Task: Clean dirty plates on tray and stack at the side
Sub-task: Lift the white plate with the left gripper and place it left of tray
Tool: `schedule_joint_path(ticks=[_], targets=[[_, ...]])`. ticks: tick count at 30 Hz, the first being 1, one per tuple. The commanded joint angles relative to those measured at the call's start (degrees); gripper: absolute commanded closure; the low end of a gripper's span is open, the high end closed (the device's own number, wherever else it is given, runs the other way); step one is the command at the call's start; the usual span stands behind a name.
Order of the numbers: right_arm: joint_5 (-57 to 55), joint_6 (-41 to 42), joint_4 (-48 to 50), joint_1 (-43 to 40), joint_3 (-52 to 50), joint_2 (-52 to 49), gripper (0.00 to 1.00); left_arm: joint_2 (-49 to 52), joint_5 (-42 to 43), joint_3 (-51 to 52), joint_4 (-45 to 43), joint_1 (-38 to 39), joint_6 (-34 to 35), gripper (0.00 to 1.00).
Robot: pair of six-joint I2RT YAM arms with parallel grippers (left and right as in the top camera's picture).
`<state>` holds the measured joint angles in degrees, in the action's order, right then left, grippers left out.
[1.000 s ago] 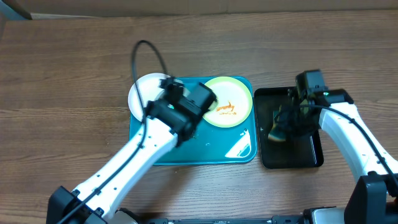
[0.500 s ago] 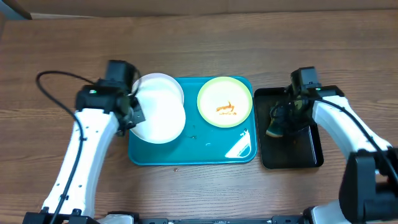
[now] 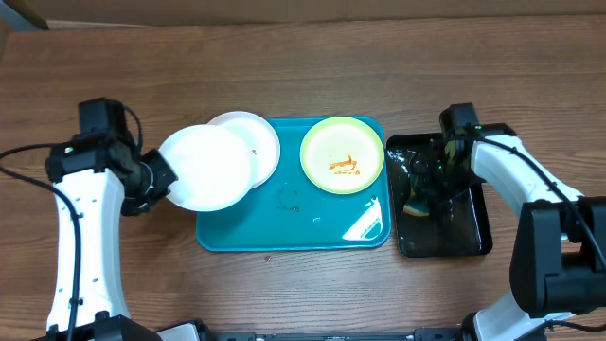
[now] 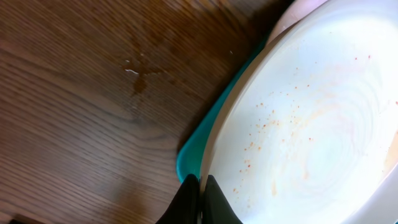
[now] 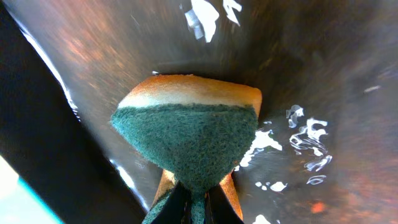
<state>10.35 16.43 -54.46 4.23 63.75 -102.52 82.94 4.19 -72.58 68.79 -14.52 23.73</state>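
Overhead view: left pincer (image 3: 163, 180) clamped on the left rim of a white plate (image 3: 206, 168), which hangs over the left edge of the teal tray (image 3: 294, 232) and overlaps a second white plate (image 3: 256, 138) at the tray's far-left corner.
Left wrist view: fingers together on the rim. Faint orange specks on the white plate (image 4: 311, 137). Bare table (image 4: 74, 93) below.
Green-rimmed plate (image 3: 342, 155): flat on the far-right part of the teal tray, orange sauce smear (image 3: 344, 166) in its middle.
Right pincer (image 5: 193, 208): clamped on a green-and-yellow sponge (image 5: 189, 134), down in the wet black tray (image 3: 445, 242) just right of the teal one.
Risk: thin edge grip. The plate could tilt or slip out if swung fast.
Risk: the held plate may catch the second white plate and drag it.
In the way: the black tray's wall, between the sponge and the plates.
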Motion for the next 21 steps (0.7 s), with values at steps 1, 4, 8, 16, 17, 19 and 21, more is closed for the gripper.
schedule_joint_path(ticks=[1,4,8,16,17,19,21], targets=[[0.6,-0.5,-0.2,-1.4,3.7,3.9,0.96,-1.0,0.3,-1.1,-0.3,-4.2,-1.4,0.96],[0.6,-2.0,-0.3,-1.4,3.0,3.7,0.96,-0.9,-1.7,-1.1,-1.2,-6.6,-0.9,0.96],[0.6,-1.7,2.7,-1.2,-1.3,3.5,0.96,-0.7,-3.3,-1.1,-3.1,-9.3,-0.1,0.96],[0.7,-1.4,8.5,-1.2,-9.8,3.5,0.96,1.0,-5.8,-1.1,-7.5,-13.7,1.6,0.96],[0.7,-1.4,8.4,-1.2,-10.1,3.5,0.96,1.4,-6.1,-1.1,-8.0,-14.2,2.0,0.96],[0.7,-1.5,8.4,-1.2,-10.1,3.5,0.96,2.8,-6.3,-1.1,-9.2,-15.4,2.3,0.96],[0.6,-1.5,8.4,-1.2,-10.1,3.5,0.96,4.4,-6.3,-1.1,-10.4,-16.4,2.3,0.96]])
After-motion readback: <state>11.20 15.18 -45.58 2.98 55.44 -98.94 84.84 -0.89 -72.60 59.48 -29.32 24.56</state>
